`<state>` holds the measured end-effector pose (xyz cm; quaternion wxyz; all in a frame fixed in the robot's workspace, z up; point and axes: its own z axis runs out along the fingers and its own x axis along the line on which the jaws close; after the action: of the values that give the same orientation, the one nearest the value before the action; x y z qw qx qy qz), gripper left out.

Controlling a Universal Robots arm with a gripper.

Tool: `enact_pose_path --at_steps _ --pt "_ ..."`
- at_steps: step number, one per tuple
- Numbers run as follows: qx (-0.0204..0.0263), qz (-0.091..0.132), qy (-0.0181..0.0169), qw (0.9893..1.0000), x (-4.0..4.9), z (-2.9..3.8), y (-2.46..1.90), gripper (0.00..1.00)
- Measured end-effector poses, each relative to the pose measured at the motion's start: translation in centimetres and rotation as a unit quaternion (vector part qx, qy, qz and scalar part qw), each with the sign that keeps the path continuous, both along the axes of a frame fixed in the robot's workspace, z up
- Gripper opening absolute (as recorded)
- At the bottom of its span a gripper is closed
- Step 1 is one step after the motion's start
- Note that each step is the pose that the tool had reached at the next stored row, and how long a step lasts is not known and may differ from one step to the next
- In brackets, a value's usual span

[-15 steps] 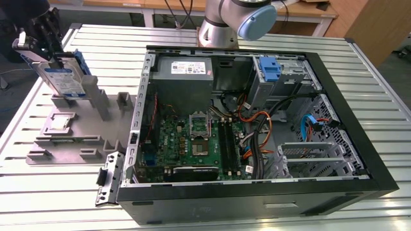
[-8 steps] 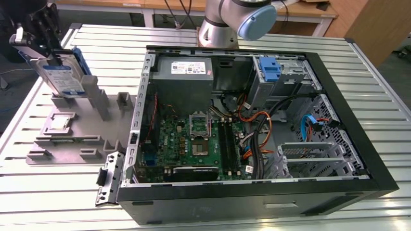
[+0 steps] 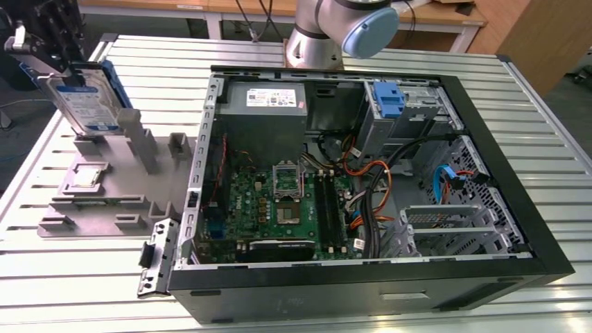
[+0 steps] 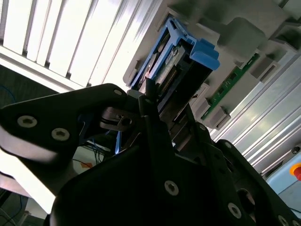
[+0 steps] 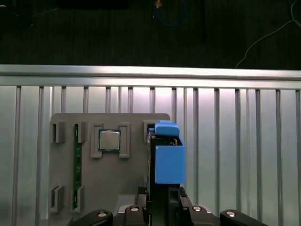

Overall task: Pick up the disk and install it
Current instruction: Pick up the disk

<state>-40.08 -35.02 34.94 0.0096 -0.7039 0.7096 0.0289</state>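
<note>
End effector point(image 5: 162, 194) grips the disk point(image 3: 88, 104) by its upper edge; disk stands upright at the grey holder point(image 3: 111, 201) on the desk point(image 3: 157, 48); seemingly the pick-up step; computer case point(image 3: 545, 229) sits well apart, disk not yet installed.

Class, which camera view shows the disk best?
The exterior view: the disk shows its labelled flat face and blue frame. Both wrist views catch the disk edge-on, mostly its blue frame.
</note>
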Motion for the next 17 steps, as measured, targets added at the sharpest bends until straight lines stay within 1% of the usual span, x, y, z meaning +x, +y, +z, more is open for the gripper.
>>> enact_pose_path --at_steps 1,3,17 --pt "0.0000 0.000 0.0000 1.0000 0.00 0.75 0.00 0.35" --pt "0.0000 0.000 0.0001 1.0000 0.00 1.29 0.00 0.35" --pt "-0.0009 0.000 0.0000 1.0000 0.00 1.35 0.00 0.35"
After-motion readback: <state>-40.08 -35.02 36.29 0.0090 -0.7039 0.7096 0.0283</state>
